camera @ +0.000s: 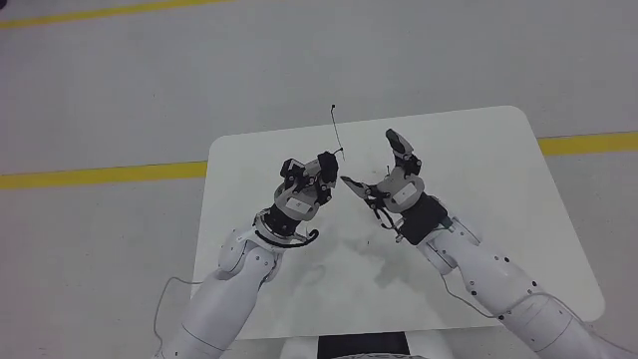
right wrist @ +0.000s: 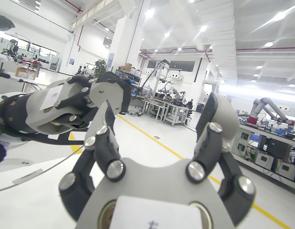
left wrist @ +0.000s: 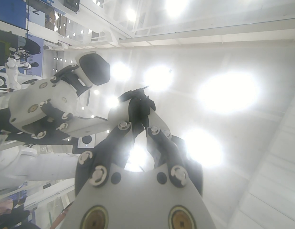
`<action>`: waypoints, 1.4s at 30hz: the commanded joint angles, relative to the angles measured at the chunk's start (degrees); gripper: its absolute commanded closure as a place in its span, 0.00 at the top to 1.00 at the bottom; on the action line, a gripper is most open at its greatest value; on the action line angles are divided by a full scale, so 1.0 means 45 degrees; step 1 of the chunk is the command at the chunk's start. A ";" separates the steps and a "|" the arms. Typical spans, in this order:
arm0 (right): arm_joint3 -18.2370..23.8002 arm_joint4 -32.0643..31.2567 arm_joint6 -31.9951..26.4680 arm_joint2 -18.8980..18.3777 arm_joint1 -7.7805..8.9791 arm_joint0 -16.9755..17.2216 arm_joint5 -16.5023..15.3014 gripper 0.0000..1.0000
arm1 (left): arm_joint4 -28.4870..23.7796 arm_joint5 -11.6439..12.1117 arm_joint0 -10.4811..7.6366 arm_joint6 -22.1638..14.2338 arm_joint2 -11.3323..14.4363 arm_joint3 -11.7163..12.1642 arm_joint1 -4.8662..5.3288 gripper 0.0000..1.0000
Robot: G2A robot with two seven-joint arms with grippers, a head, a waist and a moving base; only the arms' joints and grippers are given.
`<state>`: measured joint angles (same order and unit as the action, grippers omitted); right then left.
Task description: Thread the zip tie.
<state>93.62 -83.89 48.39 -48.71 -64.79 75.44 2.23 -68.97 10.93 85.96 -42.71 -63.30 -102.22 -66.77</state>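
A white table (camera: pixel 488 160) stands on a grey floor (camera: pixel 120 90) marked with yellow lines (camera: pixel 100 174), and both arms are raised over its middle. The left gripper (camera: pixel 326 163) has its jaws pressed together on the lower end of the zip tie (camera: pixel 337 130). From that pinch the thin black strip rises and runs toward the far edge of the table, its free end in the air. Looking along the left wrist, the closed fingertips (left wrist: pixel 138 106) clamp something dark with a short sliver poking out past them. The right gripper (camera: pixel 370 159) sits just right of it, jaws spread wide. One finger (camera: pixel 397 145) points to the far side and the other reaches left, near the left gripper. The strip stands just left of that gap, apart from both right fingers.
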 commanded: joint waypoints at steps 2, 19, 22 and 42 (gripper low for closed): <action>-0.0136 0.0052 0.0051 0.0086 -0.0113 -0.0092 -0.0029 0.49 | 0.0000 0.0000 0.0000 0.0000 0.0000 0.0000 0.0000 0.00; -0.1071 0.0089 0.0122 0.0631 -0.0825 -0.0684 0.0113 0.36 | 0.0000 0.0000 0.0000 0.0000 0.0000 0.0000 0.0000 0.00; -0.1146 0.0056 0.0126 0.0676 -0.0934 -0.0766 0.0128 0.35 | 0.0000 0.0000 0.0000 0.0000 0.0000 0.0000 0.0000 0.00; -0.1336 -0.0417 0.0182 0.0401 -0.1347 -0.0656 0.0059 0.24 | 0.0000 0.0000 0.0000 0.0000 0.0000 0.0000 0.0000 0.00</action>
<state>87.61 -85.71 49.17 -46.77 -70.79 72.36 2.54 -68.96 10.93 85.96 -42.71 -63.30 -102.22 -66.77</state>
